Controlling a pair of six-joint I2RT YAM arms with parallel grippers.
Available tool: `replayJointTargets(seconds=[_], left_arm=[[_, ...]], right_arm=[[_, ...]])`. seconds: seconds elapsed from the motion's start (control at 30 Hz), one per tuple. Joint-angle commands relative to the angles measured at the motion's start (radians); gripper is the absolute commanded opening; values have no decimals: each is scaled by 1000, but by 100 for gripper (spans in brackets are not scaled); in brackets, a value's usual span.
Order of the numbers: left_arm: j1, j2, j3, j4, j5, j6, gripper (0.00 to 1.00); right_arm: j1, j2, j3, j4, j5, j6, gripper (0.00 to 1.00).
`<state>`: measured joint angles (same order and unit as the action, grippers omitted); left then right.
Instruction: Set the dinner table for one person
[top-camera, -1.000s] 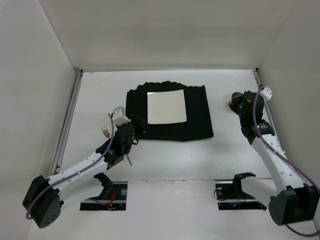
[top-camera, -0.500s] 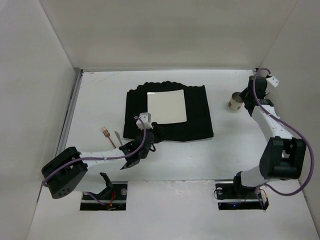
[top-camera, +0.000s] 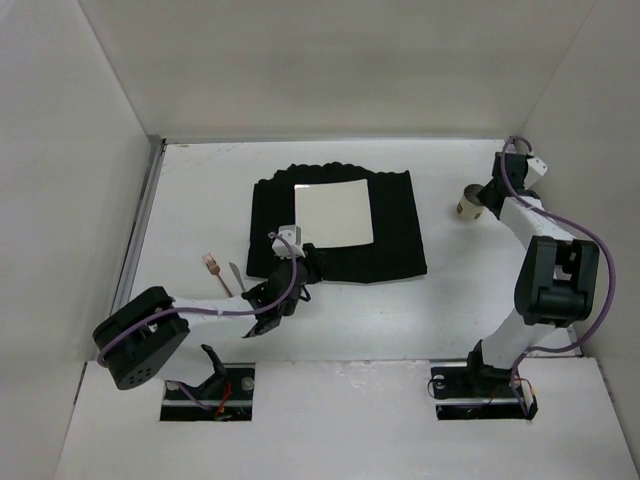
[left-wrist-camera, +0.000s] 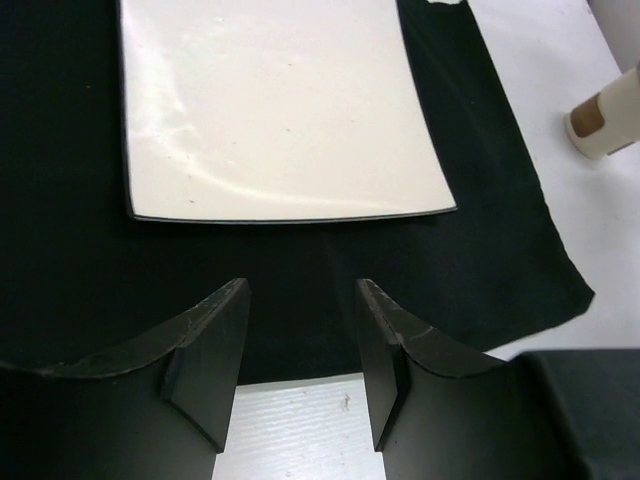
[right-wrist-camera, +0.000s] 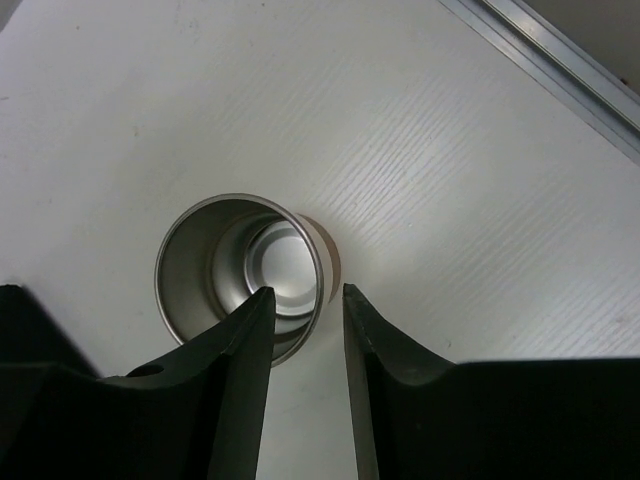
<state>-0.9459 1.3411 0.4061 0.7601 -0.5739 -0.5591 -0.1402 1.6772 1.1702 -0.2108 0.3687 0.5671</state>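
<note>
On the dinner table (top-camera: 195, 200) a black cloth mat (top-camera: 395, 235) carries a square white plate (top-camera: 333, 214). My left gripper (top-camera: 303, 270) hovers over the mat's near edge, open and holding nothing (left-wrist-camera: 302, 290), with the plate (left-wrist-camera: 270, 110) straight ahead. To the mat's right a metal cup (top-camera: 468, 209) stands upright. My right gripper (top-camera: 484, 202) is open right above the cup (right-wrist-camera: 235, 265). Its fingers straddle the near right part of the rim (right-wrist-camera: 305, 292). A fork (top-camera: 213, 266) and a knife (top-camera: 234, 277) lie side by side left of the mat.
White walls close in the table on the left, back and right, with metal rails (top-camera: 140, 230) along the side edges. The cup (left-wrist-camera: 603, 125) also shows at the upper right of the left wrist view.
The left gripper let go of the knife, which now lies beside the fork, and swung right to the mat's near edge. The right gripper opened over the cup and its arm folded back.
</note>
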Motion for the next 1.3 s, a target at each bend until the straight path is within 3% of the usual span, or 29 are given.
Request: replayJointTargets(seconds=[0.0, 0.13, 0.23, 0.33, 0.5, 0.63, 0.9, 1.27], left_arm=[[25, -5, -12, 68, -27, -4, 44], [28, 6, -10, 68, -27, -4, 44], [29, 18, -7, 68, -27, -7, 44], [31, 24, -6, 68, -27, -12, 44], [34, 26, -6, 70, -27, -18, 44], [35, 17, -10, 70, -29, -21, 44], [39, -6, -21, 70, -38, -22, 44], [42, -13, -24, 65, -43, -22, 45]], right_arm=[[-17, 38, 40, 27, -10, -24, 37], [-19, 90, 55, 27, -25, -27, 33], [-19, 93, 52, 34, -14, -23, 21], [-16, 43, 28, 57, -5, -19, 15], [-5, -91, 32, 36, 10, -41, 13], [79, -139, 89, 1, -1, -64, 14], [288, 48, 298, -35, -79, -72, 15], [388, 295, 517, -133, -128, -96, 15]])
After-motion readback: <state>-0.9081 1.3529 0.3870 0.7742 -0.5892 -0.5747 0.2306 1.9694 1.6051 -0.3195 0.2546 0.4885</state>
